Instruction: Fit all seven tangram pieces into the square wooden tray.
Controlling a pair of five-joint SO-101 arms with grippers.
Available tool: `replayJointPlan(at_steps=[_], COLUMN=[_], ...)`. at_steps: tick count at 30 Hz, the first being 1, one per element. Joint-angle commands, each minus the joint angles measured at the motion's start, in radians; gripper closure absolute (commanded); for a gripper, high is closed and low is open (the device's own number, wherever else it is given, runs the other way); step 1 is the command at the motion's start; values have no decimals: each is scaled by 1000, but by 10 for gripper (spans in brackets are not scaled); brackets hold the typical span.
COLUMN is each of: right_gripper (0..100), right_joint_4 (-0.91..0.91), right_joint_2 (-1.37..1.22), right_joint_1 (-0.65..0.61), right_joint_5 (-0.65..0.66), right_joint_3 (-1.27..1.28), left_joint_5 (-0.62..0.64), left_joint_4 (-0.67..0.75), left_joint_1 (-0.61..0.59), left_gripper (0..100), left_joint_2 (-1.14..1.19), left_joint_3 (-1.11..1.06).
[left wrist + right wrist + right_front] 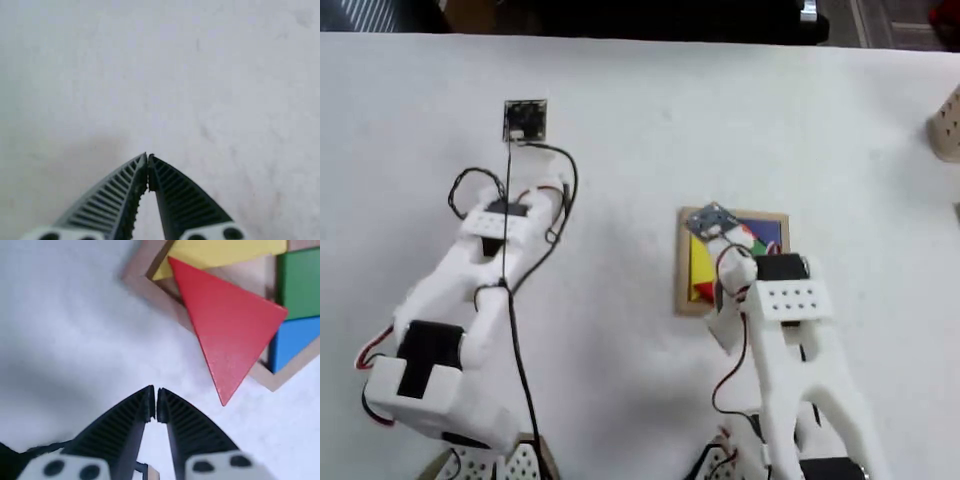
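The square wooden tray [681, 265] lies right of the table's middle, holding coloured tangram pieces. In the right wrist view a red triangle [227, 332] rests tilted across the tray's rim [150, 287], one tip hanging out over the table. Beside it in the tray lie a yellow piece [220, 252], a green piece [300, 282] and a blue piece [295, 342]. My right gripper [154, 402] is shut and empty over the white table just outside the tray's corner. My left gripper [148, 170] is shut with nothing in it over bare table, far to the left of the tray.
A small black board [525, 119] with a cable lies at the back left. The left arm [470, 290] stretches over the left side, the right arm [790, 330] covers the tray's near right part. A perforated wooden object [947, 125] stands at the right edge.
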State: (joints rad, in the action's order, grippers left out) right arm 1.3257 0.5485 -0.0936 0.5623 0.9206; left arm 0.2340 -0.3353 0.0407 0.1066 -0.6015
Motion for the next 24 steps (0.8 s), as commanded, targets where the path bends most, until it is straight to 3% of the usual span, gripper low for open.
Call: replayJointPlan(at_steps=[1, 6, 12, 24], right_gripper=[981, 981, 981, 981], right_joint_4=[-28, -120, -206, -216], right_joint_2=[28, -62, -150, -255], right_joint_1=[56, 74, 217, 297], right_joint_5=[54, 80, 89, 80], right_joint_3=[20, 75, 38, -123], left_joint_5=[-11, -11, -11, -11], left_joint_4=[18, 18, 18, 18], left_joint_1=[-8, -8, -19, -28], left_gripper=[977, 977, 977, 977], left_joint_2=[-8, -8, -8, -8], left_joint_3=[51, 48, 46, 46])
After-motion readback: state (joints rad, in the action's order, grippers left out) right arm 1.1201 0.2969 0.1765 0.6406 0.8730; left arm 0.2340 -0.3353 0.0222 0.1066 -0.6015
